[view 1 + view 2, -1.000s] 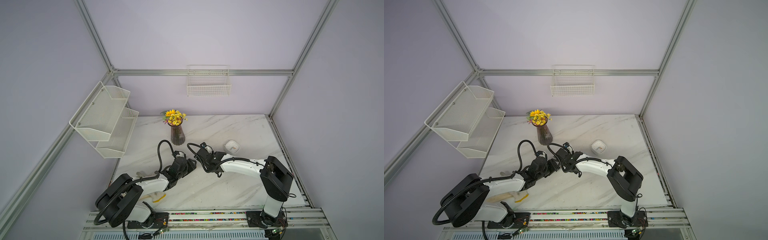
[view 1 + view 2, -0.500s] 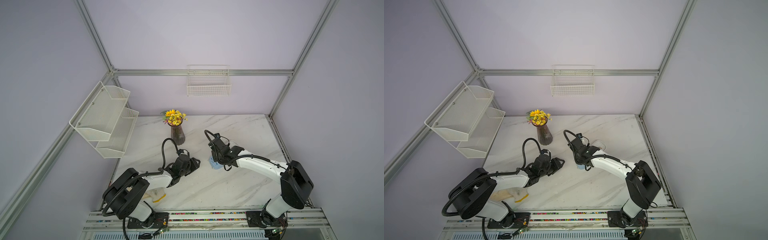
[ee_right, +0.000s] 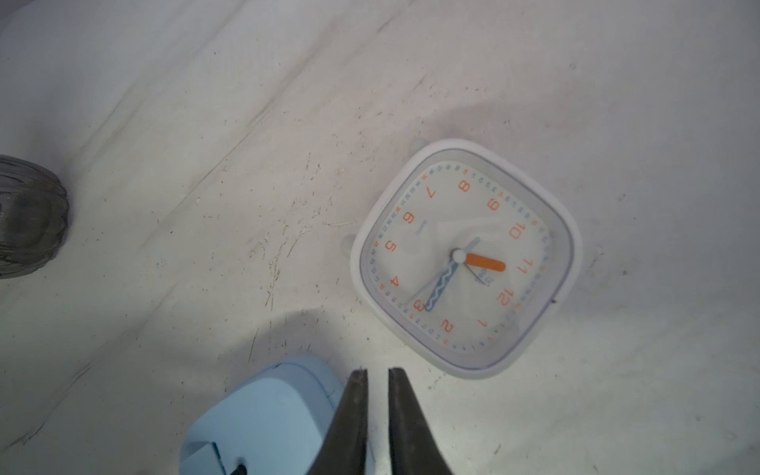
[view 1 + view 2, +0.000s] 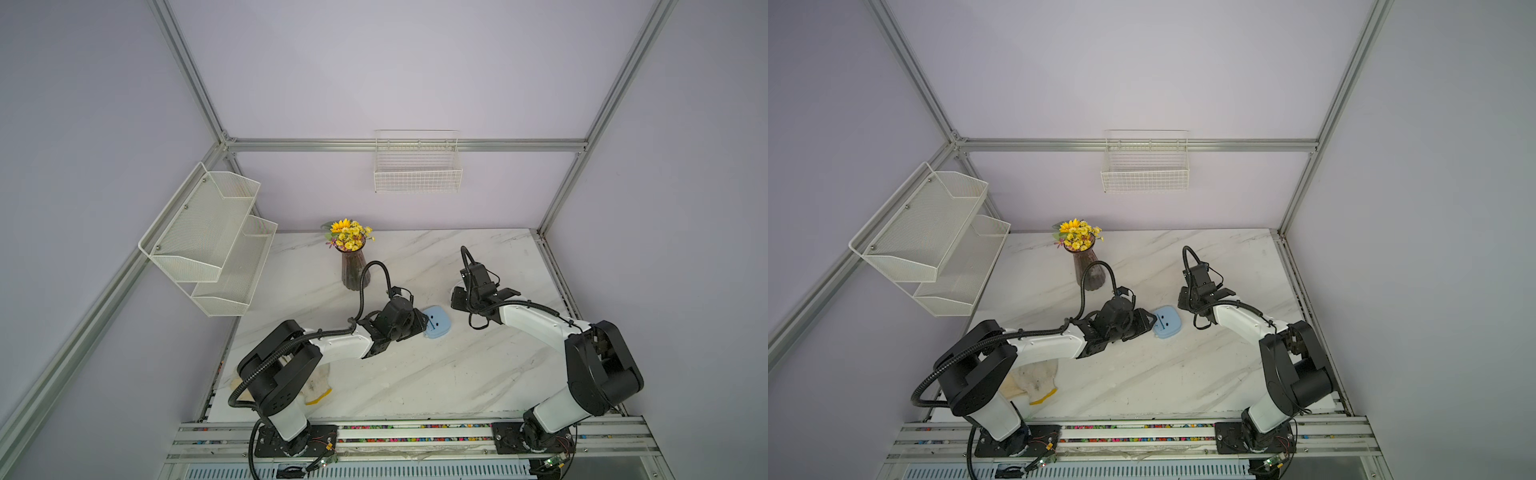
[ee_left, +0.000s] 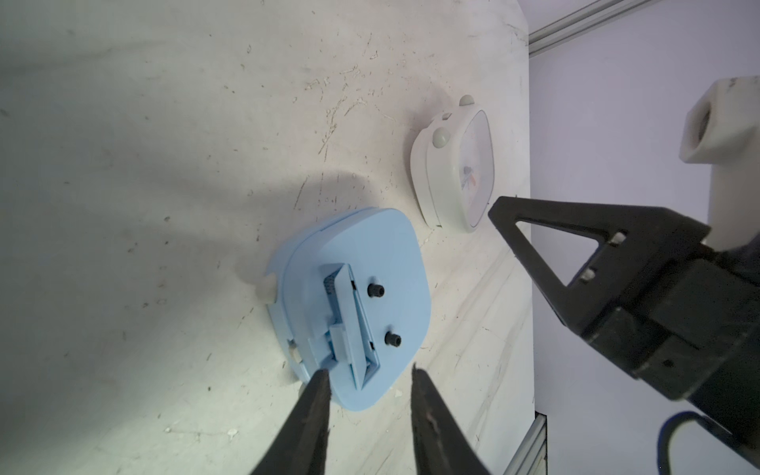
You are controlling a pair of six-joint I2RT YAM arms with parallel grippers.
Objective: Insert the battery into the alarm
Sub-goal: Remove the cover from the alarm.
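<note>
Here, the blue alarm lies face down near the middle of the marble table, its back turned up. In the left wrist view the blue alarm shows a small hatch tilted up from its back, with two black knobs beside it. Whether a battery sits under that hatch cannot be told.

The left gripper is low at the alarm's rim on the side facing the table's left edge. Its fingers are apart, one at each side of a rounded corner of the casing. Contact cannot be judged.

The right gripper hangs above the strip of table between the alarm and a white clock, which lies face up, nearer the right edge. Its fingers stand a narrow gap apart with nothing between them – only bare marble shows through.

A dark ribbed vase of yellow flowers stands toward the back edge, left of centre, well apart from both clocks. A crumpled cloth lies near the front left corner, under the left arm.
</note>
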